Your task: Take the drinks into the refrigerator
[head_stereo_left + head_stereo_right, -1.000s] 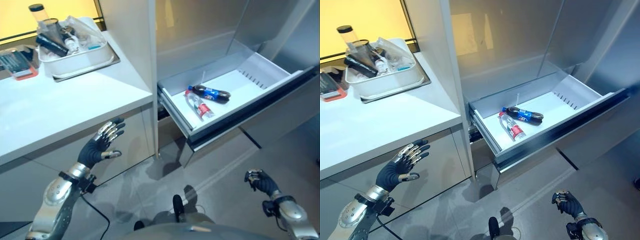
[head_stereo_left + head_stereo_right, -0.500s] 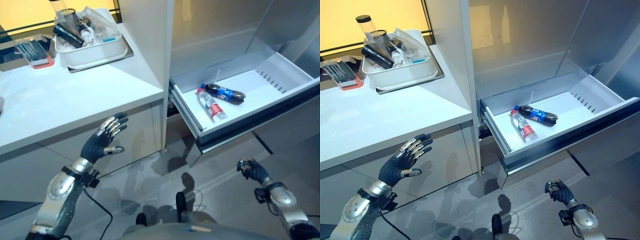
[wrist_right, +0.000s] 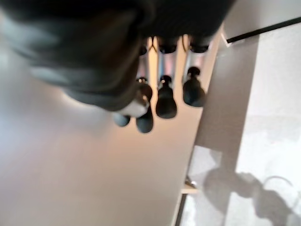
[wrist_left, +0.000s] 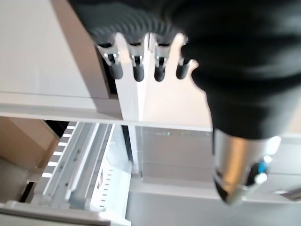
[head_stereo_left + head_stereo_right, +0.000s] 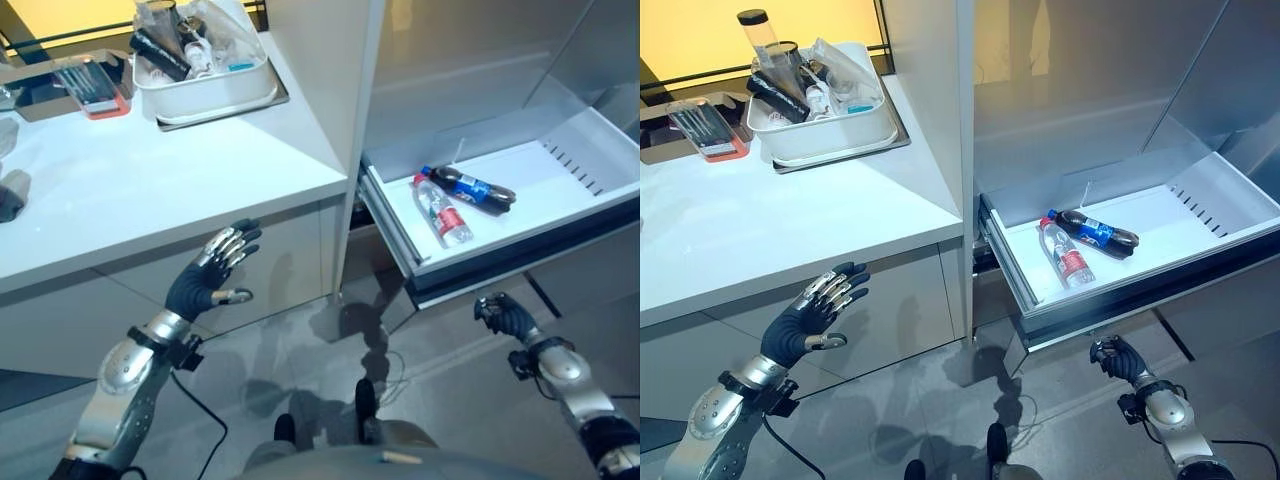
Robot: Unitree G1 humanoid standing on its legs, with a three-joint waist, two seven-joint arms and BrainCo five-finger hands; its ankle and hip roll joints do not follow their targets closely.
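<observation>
1. We saw the refrigerator's pulled-out drawer (image 5: 1240, 215) standing open to the right of the white bench (image 5: 770, 235), with a tall white panel (image 5: 930, 120) between them.
2. Two drinks lay on their sides on the drawer floor, near its left end — a dark cola bottle (image 5: 1095, 232) with a blue label, and a clear water bottle (image 5: 1064, 254) with a red label just in front of it, their cap ends close together.
3. Our left robot hand (image 5: 810, 318) was raised in front of the cabinet face below the bench, its fingers straight and spread, holding nothing; in the left wrist view the left robot hand (image 4: 141, 61) showed its fingers extended toward the white bench edge.
4. Our right robot hand (image 5: 1116, 358) hung low, just below the front of the drawer, with its fingers curled in around nothing; the right wrist view showed the right robot hand (image 3: 162, 99) with its dark tips bent inward.
5. At the back of the bench sat a white tub (image 5: 830, 135) on a metal tray — it was full of bottles and other containers that we could not tell apart.
6. A flat red-edged case (image 5: 702, 130) lay to the left of the tub.
</observation>
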